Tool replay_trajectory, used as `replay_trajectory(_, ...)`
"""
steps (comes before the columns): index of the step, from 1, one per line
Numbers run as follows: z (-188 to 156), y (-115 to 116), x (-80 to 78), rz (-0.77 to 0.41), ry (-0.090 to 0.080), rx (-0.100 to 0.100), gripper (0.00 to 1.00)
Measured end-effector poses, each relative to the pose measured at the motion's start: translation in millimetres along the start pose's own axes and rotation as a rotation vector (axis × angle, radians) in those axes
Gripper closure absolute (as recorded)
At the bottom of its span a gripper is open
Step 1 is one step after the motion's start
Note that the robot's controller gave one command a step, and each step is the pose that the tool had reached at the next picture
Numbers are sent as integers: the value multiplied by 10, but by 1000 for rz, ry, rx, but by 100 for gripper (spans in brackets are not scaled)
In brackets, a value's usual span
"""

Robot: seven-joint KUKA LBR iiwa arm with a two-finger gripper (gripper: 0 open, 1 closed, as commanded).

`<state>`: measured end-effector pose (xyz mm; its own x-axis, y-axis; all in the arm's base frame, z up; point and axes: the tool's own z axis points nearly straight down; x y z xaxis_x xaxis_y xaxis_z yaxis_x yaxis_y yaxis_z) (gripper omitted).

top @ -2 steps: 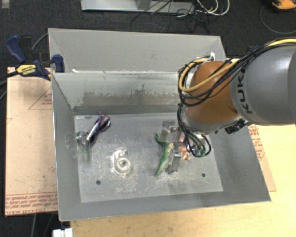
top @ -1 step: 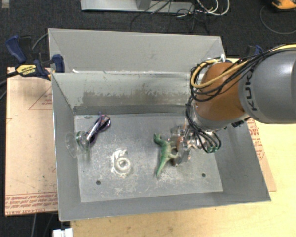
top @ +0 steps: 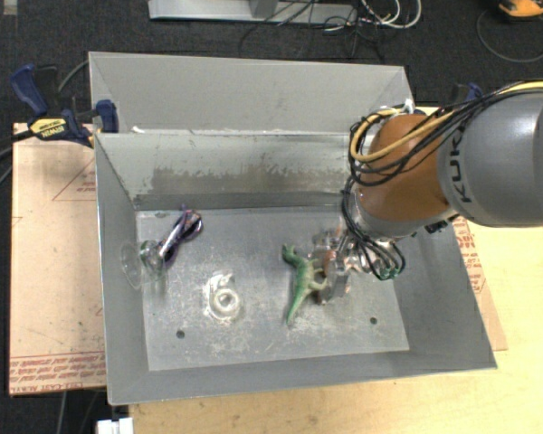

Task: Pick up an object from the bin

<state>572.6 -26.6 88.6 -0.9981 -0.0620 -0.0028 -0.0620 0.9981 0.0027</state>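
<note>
My gripper (top: 326, 278) is down near the bin floor, right of centre, under the orange wrist cover. A green toy dinosaur (top: 300, 283) lies there with its legs right beside the fingertips, touching or nearly so. I cannot tell whether the toy is between the fingers. A clear coiled plastic piece (top: 224, 297) lies left of the dinosaur on the floor. Farther left rest a purple-and-black stick-like thing (top: 180, 233) and a clear plastic piece (top: 147, 259).
The arm and its orange cover with cables hang over the bin's right rear part. The bin's sloped walls rise close behind and to the right of the gripper. Bare floor lies along the front of the bin.
</note>
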Motion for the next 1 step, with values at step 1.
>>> replay_trajectory(1,-1401,61,17,-42,-3,-1,100)
